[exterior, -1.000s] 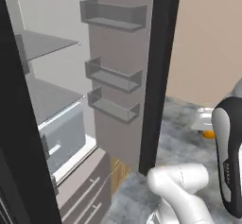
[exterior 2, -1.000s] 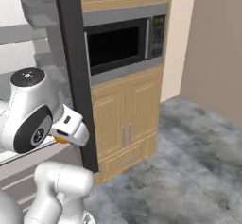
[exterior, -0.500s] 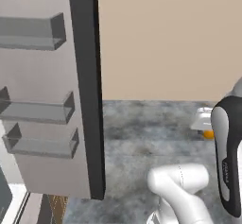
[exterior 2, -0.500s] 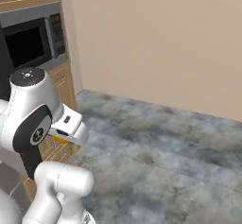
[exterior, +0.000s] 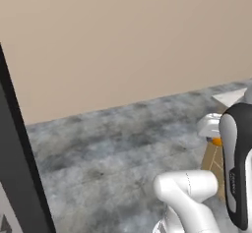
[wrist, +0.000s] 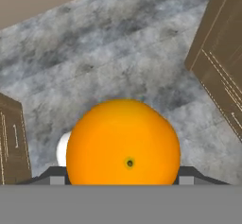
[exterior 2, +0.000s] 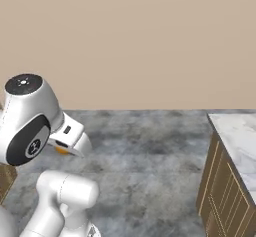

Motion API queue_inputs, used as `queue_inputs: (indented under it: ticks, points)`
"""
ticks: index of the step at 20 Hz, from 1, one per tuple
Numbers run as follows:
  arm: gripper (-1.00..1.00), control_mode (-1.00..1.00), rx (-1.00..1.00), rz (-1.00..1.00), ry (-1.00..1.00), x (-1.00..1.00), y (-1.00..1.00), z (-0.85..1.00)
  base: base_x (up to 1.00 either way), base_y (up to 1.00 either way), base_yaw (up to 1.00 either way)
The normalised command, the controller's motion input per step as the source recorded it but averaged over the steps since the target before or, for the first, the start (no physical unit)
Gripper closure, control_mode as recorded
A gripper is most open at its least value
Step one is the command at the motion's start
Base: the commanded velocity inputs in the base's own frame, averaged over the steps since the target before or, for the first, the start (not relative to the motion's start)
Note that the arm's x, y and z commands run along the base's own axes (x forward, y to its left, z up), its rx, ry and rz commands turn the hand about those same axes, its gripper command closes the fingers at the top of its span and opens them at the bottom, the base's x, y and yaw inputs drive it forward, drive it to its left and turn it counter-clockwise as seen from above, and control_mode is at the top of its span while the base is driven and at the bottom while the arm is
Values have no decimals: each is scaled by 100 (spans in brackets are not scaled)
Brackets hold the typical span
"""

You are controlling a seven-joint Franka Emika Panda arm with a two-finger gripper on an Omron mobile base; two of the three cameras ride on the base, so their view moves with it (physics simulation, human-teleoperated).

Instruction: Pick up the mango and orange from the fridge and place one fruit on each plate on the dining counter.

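The orange (wrist: 124, 142) bulks large in the hand view, and my gripper (wrist: 122, 179) is shut on it, one dark finger tip (wrist: 56, 176) on each side. A sliver of the orange (exterior: 215, 141) shows under the white hand in the left base view, and the orange (exterior 2: 61, 150) also peeks out beside the arm in the right base view. The fridge door's dark edge (exterior: 17, 148) stands at the far left. The dining counter (exterior 2: 237, 133), marble-topped with brown sides, enters at the right. The mango and the plates are out of view.
A plain beige wall (exterior 2: 140, 41) runs across the back above a grey mottled floor (exterior 2: 150, 161). In the hand view, the counter's brown wooden side (wrist: 220, 62) is at the right and another brown cabinet (wrist: 10, 145) at the left, with floor between.
The whole picture has swung: the fridge interior and the microwave cabinet have slid out to the left, and the wall and dining counter have come in. The orange stays in the gripper.
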Motion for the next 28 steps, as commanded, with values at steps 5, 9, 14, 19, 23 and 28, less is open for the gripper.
queue_inputs:
  ticks: [5,9,14,19,23,28]
  points:
    - [100,100,0,0,0,0,0,0,100,8,-26]
    - [100,100,0,0,0,0,0,0,100,33,-30]
    - [100,100,0,0,0,0,0,0,100,19,-40]
    - [100,100,0,0,0,0,0,0,91,33,-58]
    - [100,100,0,0,0,0,0,0,76,39,-72]
    - [100,100,0,0,0,0,0,0,90,54,-71]
